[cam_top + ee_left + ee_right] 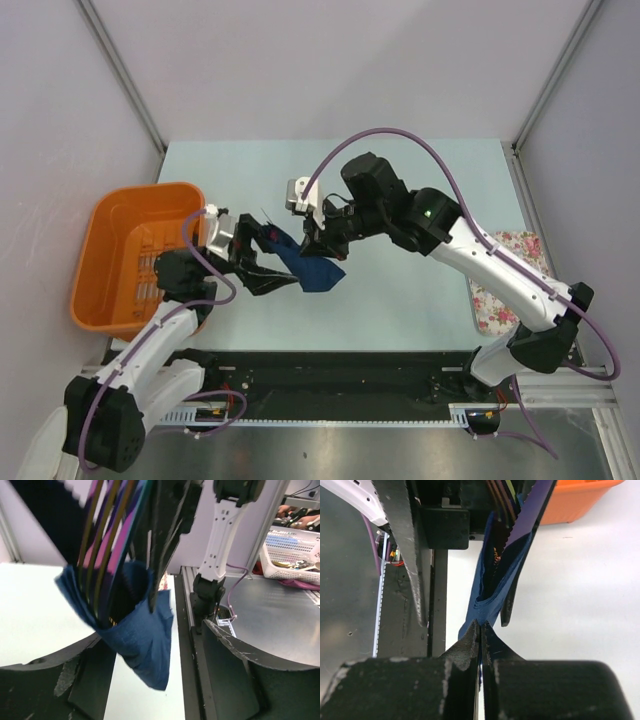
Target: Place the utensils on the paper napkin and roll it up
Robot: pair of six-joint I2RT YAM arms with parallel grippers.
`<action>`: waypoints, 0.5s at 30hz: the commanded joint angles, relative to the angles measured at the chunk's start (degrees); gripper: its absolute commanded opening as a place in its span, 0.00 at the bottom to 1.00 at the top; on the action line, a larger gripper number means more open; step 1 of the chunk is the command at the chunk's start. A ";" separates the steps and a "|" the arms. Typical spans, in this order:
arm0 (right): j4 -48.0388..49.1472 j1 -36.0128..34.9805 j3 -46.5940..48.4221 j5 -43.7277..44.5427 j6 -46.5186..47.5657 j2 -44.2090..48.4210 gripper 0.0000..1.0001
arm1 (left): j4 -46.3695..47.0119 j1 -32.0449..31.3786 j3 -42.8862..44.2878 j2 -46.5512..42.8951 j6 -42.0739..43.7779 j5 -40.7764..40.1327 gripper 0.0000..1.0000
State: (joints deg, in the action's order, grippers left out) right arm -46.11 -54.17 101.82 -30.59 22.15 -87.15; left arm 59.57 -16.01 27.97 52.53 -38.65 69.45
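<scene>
Pale green table with black rail along near edge.

Orange basket sits at table's left edge, beside left arm. White cloth with pink floral print lies flat at right edge, partly under right arm's forearm.

Both arms reach inward and meet over table's middle-left, wrists facing each other.

Paper napkin: dark navy, off the table, hanging crumpled between the two grippers. It is folded into a loose pouch, lower corner drooping toward the near side.

Right gripper: jaws pinched tight together on a fold of the napkin. Its wrist view shows navy sheet clamped right at the fingertips, no gap.

Left gripper: jaws stand wide apart. In its wrist view the napkin pouch hangs in the gap, clear space on one side, so no clamp on it.

Utensils: purple, up inside the napkin's fold, sticking out of the pouch toward the left gripper. They are too blurred to tell fork from the rest or count them.
</scene>
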 commanded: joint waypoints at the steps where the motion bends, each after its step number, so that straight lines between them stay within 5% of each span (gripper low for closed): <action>1: 2.69 -1.55 -0.39 1.93 1.05 3.57 0.00 | 5.38 -0.95 -0.02 -2.26 -3.09 -1.60 0.70; 15: 4.10 -2.87 -1.01 3.34 0.08 4.45 0.00 | 10.47 -1.83 0.16 0.46 -6.26 -1.86 0.27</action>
State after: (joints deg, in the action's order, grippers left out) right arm -45.95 -56.80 100.38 -27.83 22.11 -85.36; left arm 65.19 -17.41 27.97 52.40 -42.48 67.57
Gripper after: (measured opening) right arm 0.010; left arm 0.320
